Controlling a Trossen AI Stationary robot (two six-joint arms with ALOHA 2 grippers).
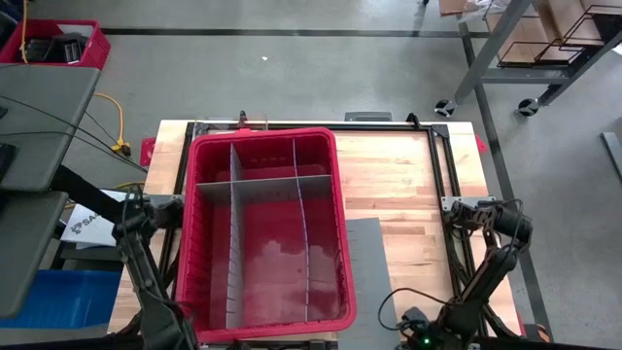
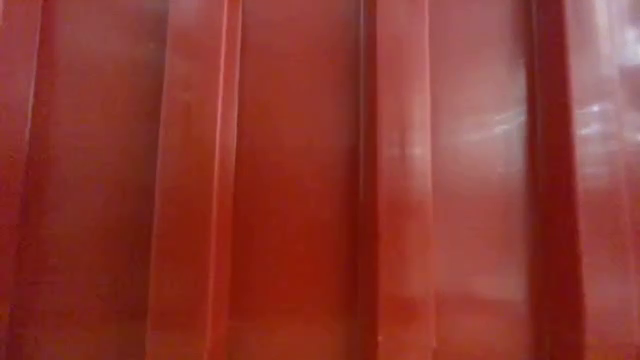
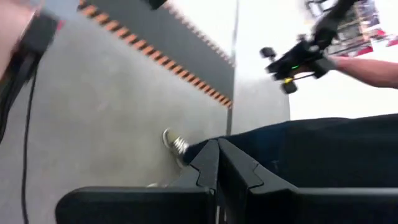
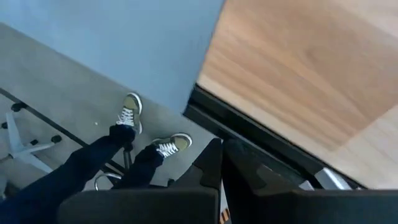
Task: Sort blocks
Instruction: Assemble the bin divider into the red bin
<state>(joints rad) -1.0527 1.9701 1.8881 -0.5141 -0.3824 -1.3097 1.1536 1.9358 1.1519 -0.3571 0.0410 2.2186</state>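
Near edge of the table [image 1: 408,185]: right arm folded back in rest pose, left arm raised and moving. Left gripper [image 3: 217,163] is off the near-left corner, fingers pressed together, nothing held; its wrist view looks off the table at floor and a person's shoe [image 3: 176,144]. Right gripper [image 4: 222,158] sits off the near-right corner, fingers also together, empty; its wrist view shows the table's wood edge and a person's legs and sneakers [image 4: 127,114].

Loose grey divider sheet [image 1: 364,262] lies flat on the near-middle of the table, just beside the bin's right wall.

Red bin [image 1: 335,194] fills the left half of the table, near edge to far edge. Grey dividers [image 1: 262,185] slot inside and split it into compartments. All visible compartments look bare. The low view is blocked by the bin's red wall.

Blocks: none visible in any view, can't tell where they are.

Step, as a judgement: sorting hasn't begun, only the right arm parked. Next move needs blocks found first, then one arm reaching out, opening and coming down on a block.
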